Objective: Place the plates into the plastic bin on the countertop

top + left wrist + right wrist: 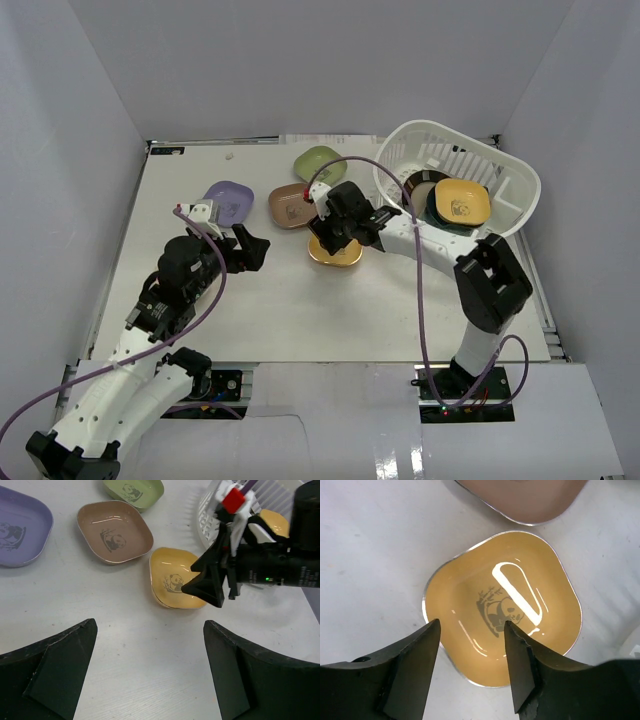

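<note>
Counted three plates (pixel 462 200) already inside the plastic bin (pixel 455 158), just beside the right tool (pixel 471 625). Found five left out on the counter (pixel 300 310): yellow dish (pixel 505 615) directly beneath that tool, jaws parted over its rim, nothing gripped; brown dish (pixel 292 205) and green dish (pixel 320 162) just beyond; lavender dish (pixel 228 203) ahead of the left tool (pixel 150 624), itself spread wide and empty; pale dish partly hidden under the left arm. Judged roughly halfway.

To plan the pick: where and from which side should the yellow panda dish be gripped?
The yellow panda dish lies flat, opening up. Probably pinch its thin rim from above, at the corner under the right gripper: one finger inside, one outside.
</note>
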Controlling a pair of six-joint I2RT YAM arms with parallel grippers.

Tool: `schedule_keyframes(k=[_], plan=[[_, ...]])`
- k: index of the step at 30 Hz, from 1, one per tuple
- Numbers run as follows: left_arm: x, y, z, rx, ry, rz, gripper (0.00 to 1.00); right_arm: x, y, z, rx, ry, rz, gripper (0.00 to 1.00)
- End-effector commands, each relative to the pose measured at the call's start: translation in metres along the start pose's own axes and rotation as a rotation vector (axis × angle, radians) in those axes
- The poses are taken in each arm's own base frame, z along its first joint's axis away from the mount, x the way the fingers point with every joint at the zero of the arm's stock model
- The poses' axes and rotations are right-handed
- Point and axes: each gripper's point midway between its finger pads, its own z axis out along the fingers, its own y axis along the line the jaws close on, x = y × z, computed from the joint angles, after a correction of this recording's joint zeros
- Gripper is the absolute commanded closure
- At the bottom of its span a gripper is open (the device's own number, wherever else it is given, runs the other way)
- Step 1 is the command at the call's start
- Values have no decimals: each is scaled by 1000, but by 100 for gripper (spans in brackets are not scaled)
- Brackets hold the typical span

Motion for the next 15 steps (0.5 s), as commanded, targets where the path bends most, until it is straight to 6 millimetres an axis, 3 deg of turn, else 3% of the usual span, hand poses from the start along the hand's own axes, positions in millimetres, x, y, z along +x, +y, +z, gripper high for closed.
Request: schedule_keyframes(k=[1,6,9,15], plan=[[-10,-1,-5,-3,-29,-1,2,-26,23,-24,-121,-148,19,40],[-11,1,-5,-15,-32,-2,2,16,49,-5,-218,-8,-28,31],[-13,4,-6,-34,-41,-3,2,27,57,5,-241,34,-54,32],[-20,9,-10,-60,-69,-9,2,20,50,16,-176,29,-76,44]])
